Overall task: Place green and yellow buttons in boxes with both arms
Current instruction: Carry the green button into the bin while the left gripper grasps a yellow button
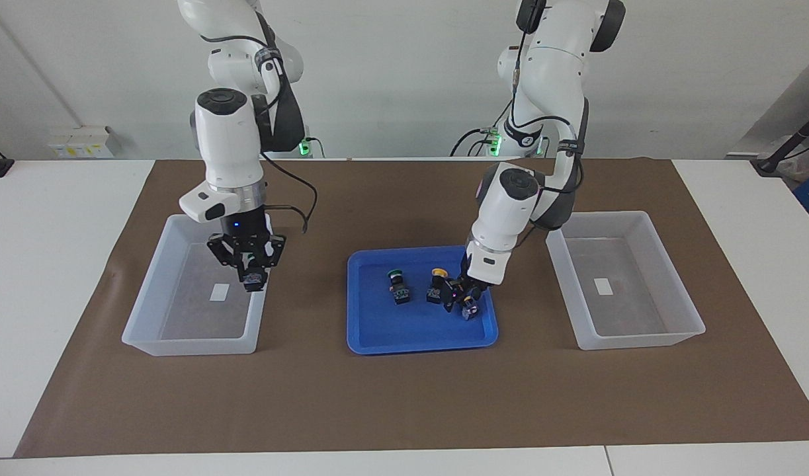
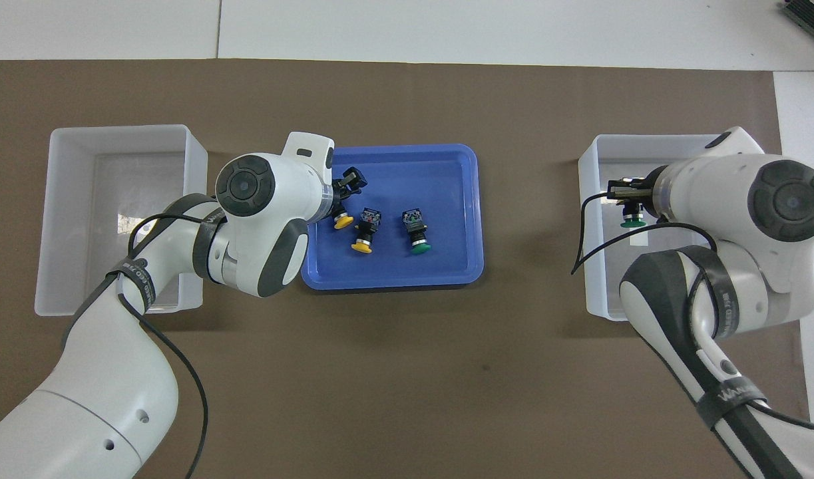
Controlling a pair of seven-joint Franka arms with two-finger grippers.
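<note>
The right gripper (image 1: 251,276) is clamped on the black body of the held green button (image 2: 631,221), round cap down, over the right-end box (image 1: 179,347), at three o'clock of the blue tray (image 1: 411,330) in the overhead view.

The left gripper (image 1: 458,295) is down at the outer yellow button (image 1: 469,305), at the tray's nine o'clock; open or closed, I cannot tell.

The second yellow button (image 1: 436,283) lies just beside it, and the loose green button (image 1: 397,285) is near the centre. The left-end box (image 1: 642,334) sits at nine o'clock.
</note>
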